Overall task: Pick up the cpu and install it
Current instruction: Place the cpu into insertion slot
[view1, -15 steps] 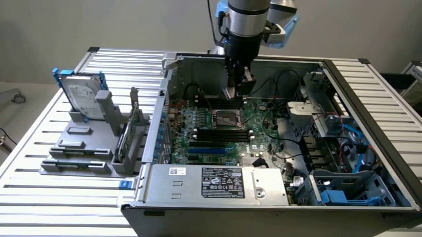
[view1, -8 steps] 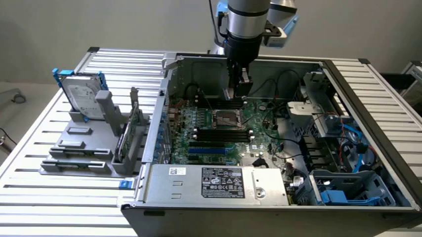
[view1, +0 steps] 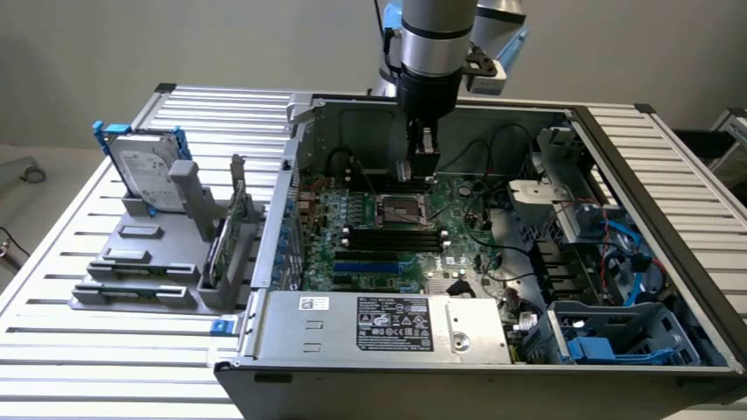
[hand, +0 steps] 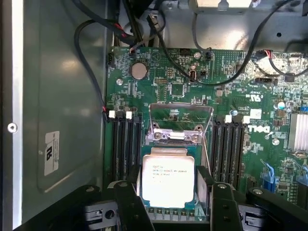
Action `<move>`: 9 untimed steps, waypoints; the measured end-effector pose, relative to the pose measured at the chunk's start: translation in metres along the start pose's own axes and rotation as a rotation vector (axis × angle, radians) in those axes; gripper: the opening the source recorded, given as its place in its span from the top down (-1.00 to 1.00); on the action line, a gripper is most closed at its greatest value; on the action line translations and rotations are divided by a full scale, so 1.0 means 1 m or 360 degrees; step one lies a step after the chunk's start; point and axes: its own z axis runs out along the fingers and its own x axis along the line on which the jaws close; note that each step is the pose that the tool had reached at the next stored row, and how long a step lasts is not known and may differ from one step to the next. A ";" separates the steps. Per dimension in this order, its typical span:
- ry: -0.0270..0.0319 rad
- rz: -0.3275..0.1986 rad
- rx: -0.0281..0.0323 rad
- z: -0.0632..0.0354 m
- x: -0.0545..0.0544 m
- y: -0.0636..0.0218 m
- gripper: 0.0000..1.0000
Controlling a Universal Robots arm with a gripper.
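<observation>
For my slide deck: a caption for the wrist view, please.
The gripper holds the cpu above the open socket on the green motherboard.

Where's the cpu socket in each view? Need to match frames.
Exterior view: socket in the middle of the green board, just under the gripper.
Wrist view: socket with its lid raised, partly behind the cpu between the jaws.
Shared landmark: black memory slots beside the socket.

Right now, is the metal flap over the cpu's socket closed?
No, the metal flap stands swung up and open, and the cpu shows uncovered right beside it.
</observation>
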 end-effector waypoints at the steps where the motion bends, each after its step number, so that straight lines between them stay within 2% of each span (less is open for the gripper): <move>1: -0.00012 0.0015 -0.00005 0.0011 0.000 -0.0004 -0.09; 7: -0.00034 0.0031 -0.00005 0.0074 0.000 -0.0124 -0.09; 9: -0.00035 0.0031 -0.00004 0.0093 -0.001 -0.0137 -0.09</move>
